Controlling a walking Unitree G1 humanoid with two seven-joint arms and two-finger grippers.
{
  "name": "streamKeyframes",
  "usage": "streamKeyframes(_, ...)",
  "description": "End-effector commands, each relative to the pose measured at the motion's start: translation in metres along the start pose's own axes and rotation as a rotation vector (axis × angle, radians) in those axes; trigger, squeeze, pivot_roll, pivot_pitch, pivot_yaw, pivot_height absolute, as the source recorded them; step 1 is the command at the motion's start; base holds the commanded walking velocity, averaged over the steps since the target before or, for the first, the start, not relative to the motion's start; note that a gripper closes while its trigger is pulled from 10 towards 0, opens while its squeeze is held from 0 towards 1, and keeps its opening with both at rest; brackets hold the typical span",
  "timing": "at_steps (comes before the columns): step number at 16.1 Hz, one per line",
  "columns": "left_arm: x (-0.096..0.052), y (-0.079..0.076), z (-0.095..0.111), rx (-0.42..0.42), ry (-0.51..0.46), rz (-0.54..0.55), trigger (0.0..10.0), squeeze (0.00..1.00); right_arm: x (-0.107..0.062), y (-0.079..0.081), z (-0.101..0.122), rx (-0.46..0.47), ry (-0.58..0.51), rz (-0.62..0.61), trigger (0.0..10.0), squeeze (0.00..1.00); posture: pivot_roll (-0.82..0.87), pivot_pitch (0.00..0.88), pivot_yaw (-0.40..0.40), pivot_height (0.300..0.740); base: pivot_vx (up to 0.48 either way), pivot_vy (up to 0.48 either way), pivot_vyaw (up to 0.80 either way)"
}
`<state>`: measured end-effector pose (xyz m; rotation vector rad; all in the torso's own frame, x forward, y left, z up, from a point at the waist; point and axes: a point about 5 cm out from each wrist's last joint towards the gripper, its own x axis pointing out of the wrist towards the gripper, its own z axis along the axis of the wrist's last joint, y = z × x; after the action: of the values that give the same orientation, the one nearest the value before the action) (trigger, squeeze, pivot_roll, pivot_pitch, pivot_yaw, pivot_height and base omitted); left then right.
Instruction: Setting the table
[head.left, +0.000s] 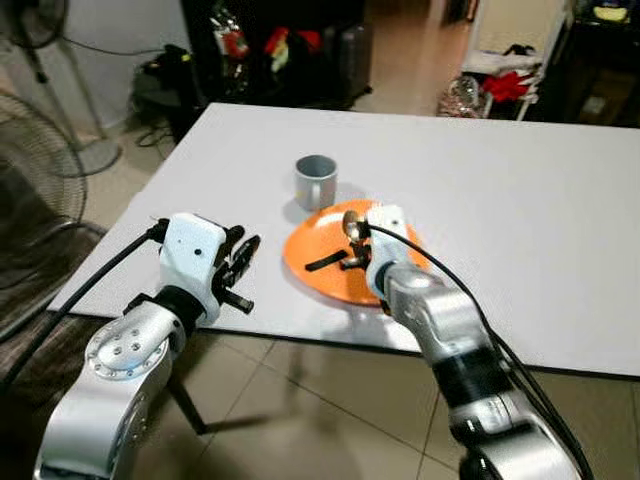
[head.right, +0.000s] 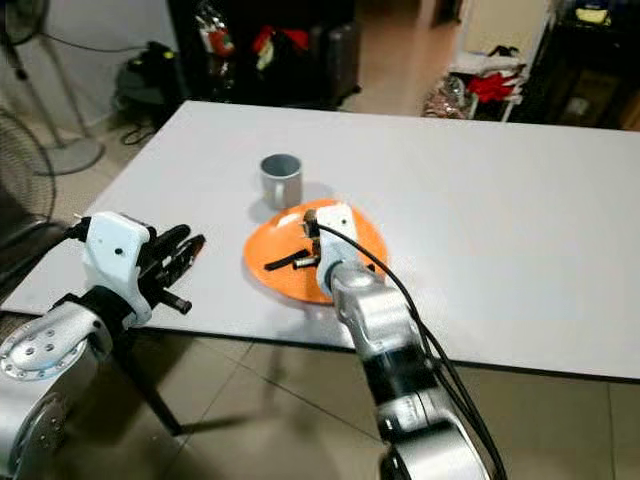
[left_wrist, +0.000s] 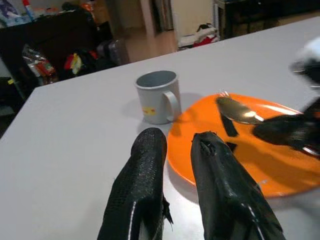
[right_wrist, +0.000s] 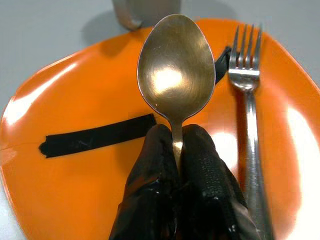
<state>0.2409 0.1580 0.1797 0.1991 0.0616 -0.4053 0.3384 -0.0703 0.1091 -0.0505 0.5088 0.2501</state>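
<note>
An orange plate (head.left: 318, 272) lies near the front edge of the white table (head.left: 520, 200), with a grey mug (head.left: 316, 180) standing just behind it. My right gripper (right_wrist: 175, 136) hovers over the plate, shut on the handle of a gold spoon (right_wrist: 176, 65) whose bowl points toward the mug. A silver fork (right_wrist: 246, 85) lies on the plate beside the spoon. Black tape strips (right_wrist: 95, 136) mark the plate. To the plate's left, my left gripper (head.left: 243, 258) is high over the table; its fingers (left_wrist: 150, 150) are slightly apart and hold nothing.
Two standing fans (head.left: 40, 170) are on the floor to the left of the table. Dark shelves with clutter (head.left: 270, 45) and a stand with red cloth (head.left: 505, 85) lie beyond the far edge. The table's right half is bare white.
</note>
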Motion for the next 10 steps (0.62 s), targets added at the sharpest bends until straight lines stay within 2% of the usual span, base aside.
streamKeyframes(1, -0.001, -0.003, 0.003, 0.007, -0.003, -0.032, 10.0, 0.00, 0.003, -0.001, 0.007, 0.009, -0.026, -0.008, 10.0, 0.00, -0.03, 0.027, 0.023, 0.740, 0.000, 0.000, 0.00)
streamKeyframes(6, -0.010, -0.011, 0.004, 0.002, 0.007, -0.165, 10.0, 0.00, 0.025, 0.014, 0.017, -0.056, -0.028, 0.003, 10.0, 0.00, -0.01, 0.030, 0.018, 0.740, 0.000, 0.000, 0.00)
streamKeyframes(10, -0.018, -0.013, 0.001, 0.010, 0.040, -0.218, 10.0, 0.00, 0.033, 0.019, 0.013, -0.098, 0.005, 0.008, 10.0, 0.00, 0.01, 0.031, 0.018, 0.740, 0.000, 0.000, 0.00)
